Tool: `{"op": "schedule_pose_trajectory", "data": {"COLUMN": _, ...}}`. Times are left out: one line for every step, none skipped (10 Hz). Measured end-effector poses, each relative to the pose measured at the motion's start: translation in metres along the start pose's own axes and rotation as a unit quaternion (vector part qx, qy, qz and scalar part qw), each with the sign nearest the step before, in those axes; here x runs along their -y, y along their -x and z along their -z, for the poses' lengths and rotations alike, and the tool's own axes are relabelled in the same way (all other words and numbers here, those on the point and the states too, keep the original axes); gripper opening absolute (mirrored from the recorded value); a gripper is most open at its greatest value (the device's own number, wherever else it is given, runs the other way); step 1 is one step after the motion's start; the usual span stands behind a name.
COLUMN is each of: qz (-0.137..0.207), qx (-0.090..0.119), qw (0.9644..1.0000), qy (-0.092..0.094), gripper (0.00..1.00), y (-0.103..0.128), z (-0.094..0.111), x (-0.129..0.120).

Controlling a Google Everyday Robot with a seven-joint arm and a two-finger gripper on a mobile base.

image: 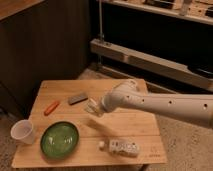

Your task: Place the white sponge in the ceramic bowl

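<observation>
- Wooden table [127,127]: slatted top, pale wood, bore every item below.
- Bottle [120,147]: white, labelled, lay on its side near the front edge; cap pointed toward the bowl. Writing on the label could not be read.
- Ceramic bowl [59,139]: round, shallow, glossy green; stood at front left. Nothing lay inside it.
- Cup [23,132]: small, white, translucent; stood upright just left of the bowl. Contents could not be told.
- Gripper [93,107]: at the end of a white arm [165,106] reaching in from the right; positioned over the table's middle, above and right of the bowl. Fingers closed on the sponge.
- White sponge [91,108]: small pale pad, held tilted in the gripper, apart from the bowl.
- Carrot-like item [51,107]: orange, slender, lay at left, behind the bowl.
- Block [78,98]: dark grey, rectangular, lay flat beyond the gripper, toward the back.
- Shelving [165,62]: metal, behind the table against a dark wall.
</observation>
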Motion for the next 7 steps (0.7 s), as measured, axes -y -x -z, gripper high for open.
{"op": "schedule_pose_trajectory", "data": {"qz": 0.007, "qx": 0.003, "qw": 1.0000, "qy": 0.003, "gripper": 0.07, "y": -0.002, "z": 0.001, "x": 0.004}}
{"op": "schedule_pose_trajectory", "data": {"qz": 0.014, "qx": 0.007, "qw": 0.9999, "qy": 0.003, "gripper": 0.07, "y": -0.005, "z": 0.001, "x": 0.011}}
{"op": "schedule_pose_trajectory", "data": {"qz": 0.021, "qx": 0.011, "qw": 0.9997, "qy": -0.001, "gripper": 0.07, "y": -0.011, "z": -0.001, "x": 0.025}}
{"op": "schedule_pose_trajectory", "data": {"qz": 0.029, "qx": 0.017, "qw": 0.9994, "qy": -0.004, "gripper": 0.07, "y": -0.016, "z": -0.001, "x": 0.042}}
{"op": "schedule_pose_trajectory", "data": {"qz": 0.034, "qx": 0.023, "qw": 0.9991, "qy": -0.005, "gripper": 0.07, "y": -0.020, "z": 0.002, "x": 0.057}}
{"op": "schedule_pose_trajectory", "data": {"qz": 0.040, "qx": 0.030, "qw": 0.9987, "qy": -0.005, "gripper": 0.07, "y": -0.023, "z": 0.003, "x": 0.068}}
{"op": "schedule_pose_trajectory", "data": {"qz": 0.054, "qx": 0.043, "qw": 0.9976, "qy": -0.008, "gripper": 0.08, "y": -0.031, "z": 0.004, "x": 0.086}}
